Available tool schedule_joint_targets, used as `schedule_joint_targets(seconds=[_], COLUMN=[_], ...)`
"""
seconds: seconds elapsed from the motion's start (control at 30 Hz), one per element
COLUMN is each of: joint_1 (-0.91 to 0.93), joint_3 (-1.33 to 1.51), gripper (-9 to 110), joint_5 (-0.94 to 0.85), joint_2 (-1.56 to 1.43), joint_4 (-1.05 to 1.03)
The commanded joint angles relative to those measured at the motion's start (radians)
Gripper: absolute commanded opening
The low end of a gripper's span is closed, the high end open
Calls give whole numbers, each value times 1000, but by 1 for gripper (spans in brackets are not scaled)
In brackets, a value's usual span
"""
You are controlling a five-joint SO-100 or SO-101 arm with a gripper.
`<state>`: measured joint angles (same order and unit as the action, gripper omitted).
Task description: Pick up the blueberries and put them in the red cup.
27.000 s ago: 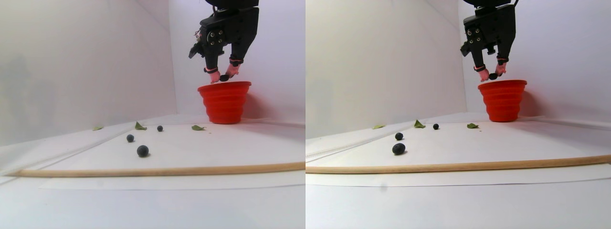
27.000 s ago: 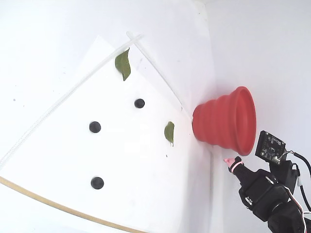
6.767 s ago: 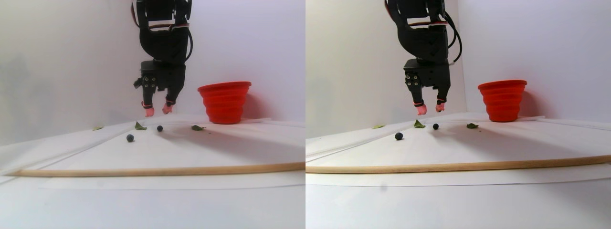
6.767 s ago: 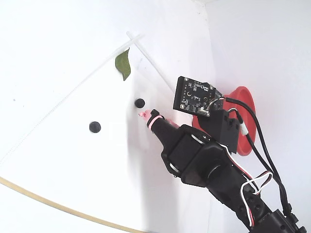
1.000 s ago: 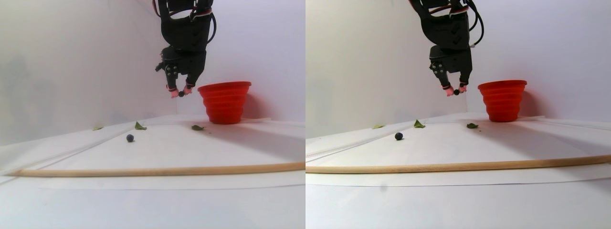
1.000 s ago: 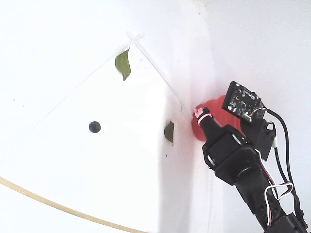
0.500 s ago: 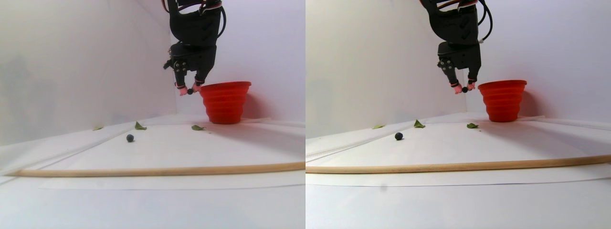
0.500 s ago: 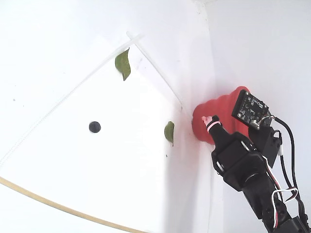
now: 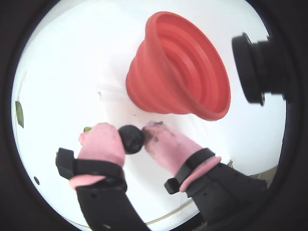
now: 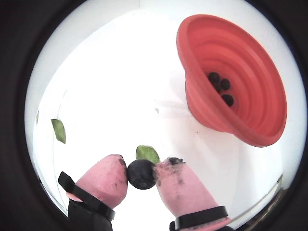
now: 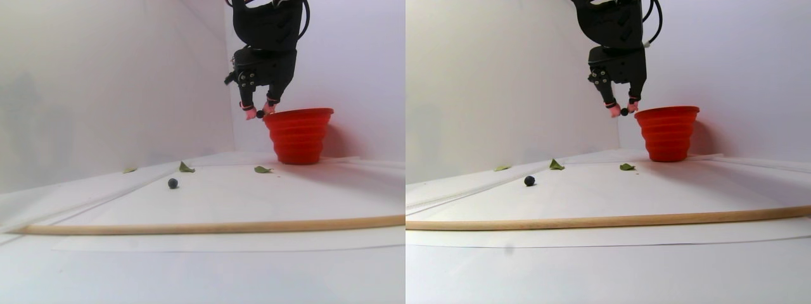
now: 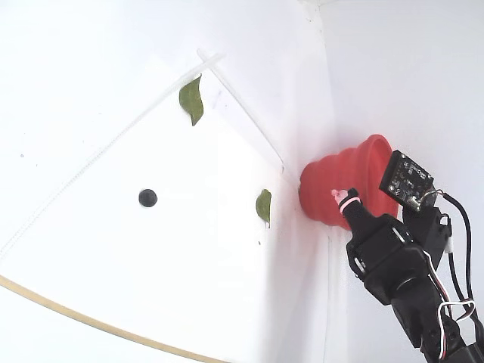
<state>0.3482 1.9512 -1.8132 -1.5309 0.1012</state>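
I am seeing the tool (image 10: 141, 174) pinching one blueberry (image 10: 141, 173) between its two pink fingertips (image 10: 105, 180), and both wrist views are showing the dark ball squeezed from either side, well clear of the bench (image 11: 285, 190). In the stereo pair view, the tool is hanging in the air with the held berry level with the rim of the red cup (image 11: 298, 135) and just to the left of it, not yet over the opening. The cup is standing upright near the back wall. In a wrist view I am counting what look like three or four dark berries (image 10: 219, 88) lying together in the bottom of the cup, though they are bunching up so I cannot tell the exact number.

One more blueberry (image 12: 147, 198) is sitting alone on the white paper sheet (image 12: 189, 249), well apart from the cup. In the fixed view, a green leaf (image 12: 263, 206) is lying near the cup's base and another leaf (image 12: 192, 99) is lying farther off near the sheet's far corner. A thin wooden stick (image 11: 209, 226) is running across the front of the bench in the stereo pair view. In the fixed view, the arm (image 12: 401, 280) is reaching in from the lower right, with a small circuit board (image 12: 406, 181) showing beside the cup.
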Motion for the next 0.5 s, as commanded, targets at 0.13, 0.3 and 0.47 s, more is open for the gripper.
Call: schedule_joint_targets(seconds=[0.13, 0.3, 0.47], joint_1=[32, 52, 69], joint_3=[-137, -175, -218], gripper=[11, 11, 11], joint_5=[5, 8, 6], joint_2=[-147, -138, -114], joint_4=[-3, -17, -17])
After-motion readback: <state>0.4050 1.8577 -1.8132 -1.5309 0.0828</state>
